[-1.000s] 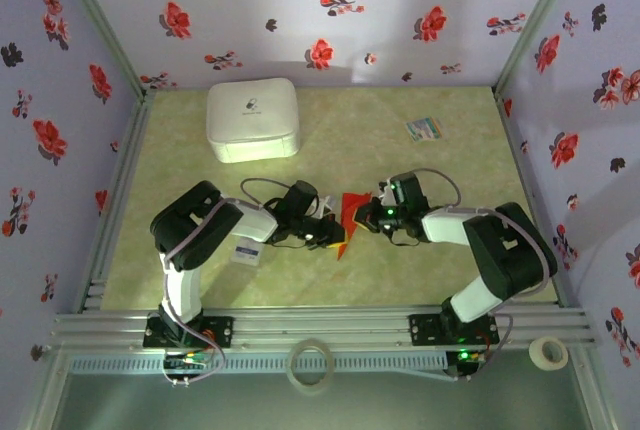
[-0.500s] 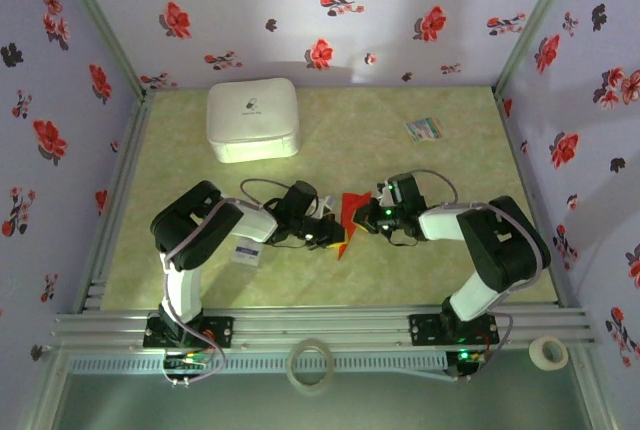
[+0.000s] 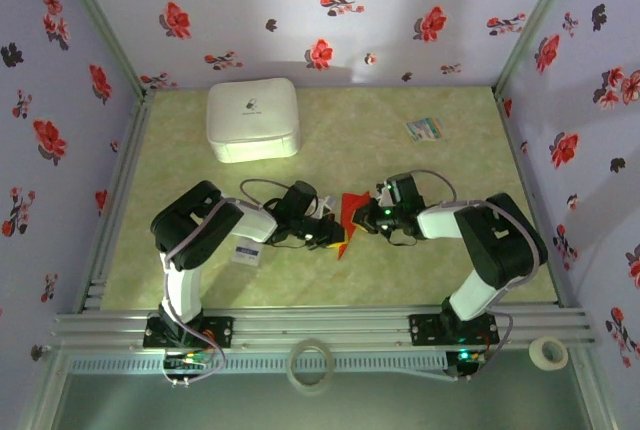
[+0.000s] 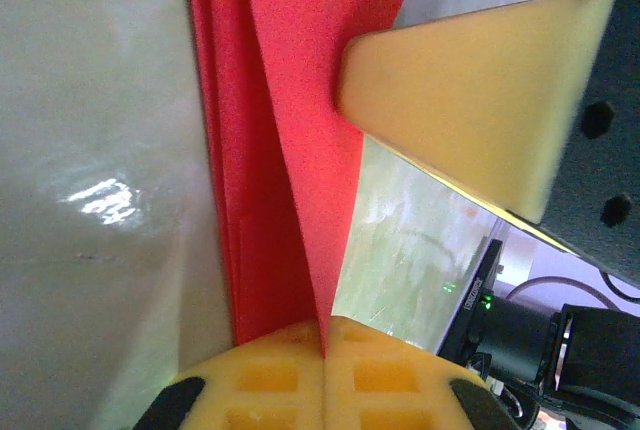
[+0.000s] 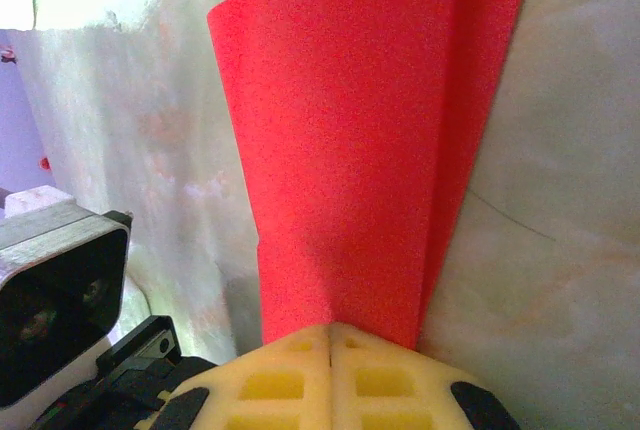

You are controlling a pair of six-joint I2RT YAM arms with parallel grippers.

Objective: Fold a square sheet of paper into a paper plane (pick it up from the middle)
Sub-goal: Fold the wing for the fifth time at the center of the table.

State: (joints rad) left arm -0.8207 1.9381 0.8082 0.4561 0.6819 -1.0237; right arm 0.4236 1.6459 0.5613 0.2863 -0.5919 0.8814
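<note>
The square sheet of paper is bright red and folded into long narrow layers, held just above the green table between both arms. Whether it has the paper plane's shape I cannot tell. My left gripper is shut on its near left end; the left wrist view shows the sheet pinched edge-on between the yellow pads at my gripper. My right gripper is shut on the sheet from the right, and in its wrist view the red layers run straight up out of the closed gripper. One right finger sits close beside the sheet.
A white box stands at the back left. A small multicoloured card lies at the back right, and a small white packet sits by the left arm. Tape rolls rest beyond the front rail. Flowered walls enclose three sides.
The right arm's elbow has drifted slightly left. Both grippers stay shut on the red sheet at the same spot.
</note>
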